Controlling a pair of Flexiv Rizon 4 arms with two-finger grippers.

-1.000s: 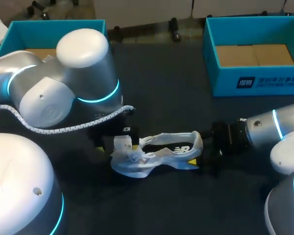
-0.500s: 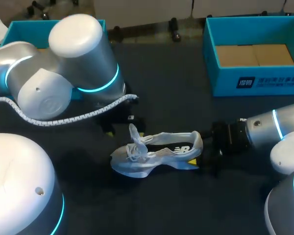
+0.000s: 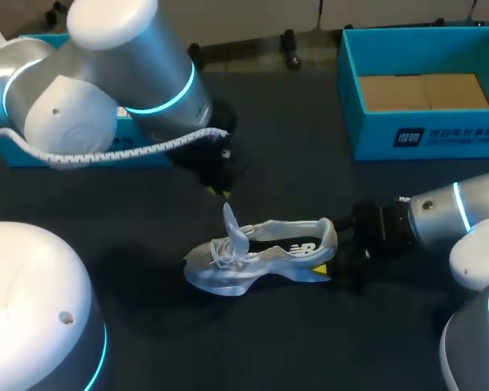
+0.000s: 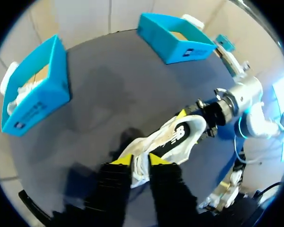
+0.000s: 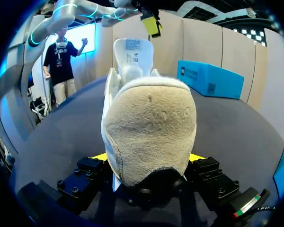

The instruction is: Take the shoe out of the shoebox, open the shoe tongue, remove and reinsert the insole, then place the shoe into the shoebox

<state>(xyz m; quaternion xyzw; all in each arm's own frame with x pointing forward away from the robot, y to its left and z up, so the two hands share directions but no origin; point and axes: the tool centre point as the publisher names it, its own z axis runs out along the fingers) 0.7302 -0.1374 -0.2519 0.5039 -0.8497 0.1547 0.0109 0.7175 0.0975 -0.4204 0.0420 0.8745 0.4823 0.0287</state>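
Currently shoe [image 3: 261,257] is set on mid tabletop [image 3: 293,155], heel pinched from both sides by right hand [image 3: 336,251]. Tongue [image 3: 228,218] is stood upright. Left hand [image 3: 220,187] is hung just above tongue, fingers narrowly parted, nothing gripped.

Shoe is judged light: upper soft and floppy, sole and heel stiffer, so heel is firmest hold. Insole is likely thin and bendy, best taken at heel edge; loose laces may snag.

Open tabletop is seen around shoe. Shoebox [image 3: 424,134] is far right, well apart; second box [image 4: 35,101] is far left. Walls are to be cleared.
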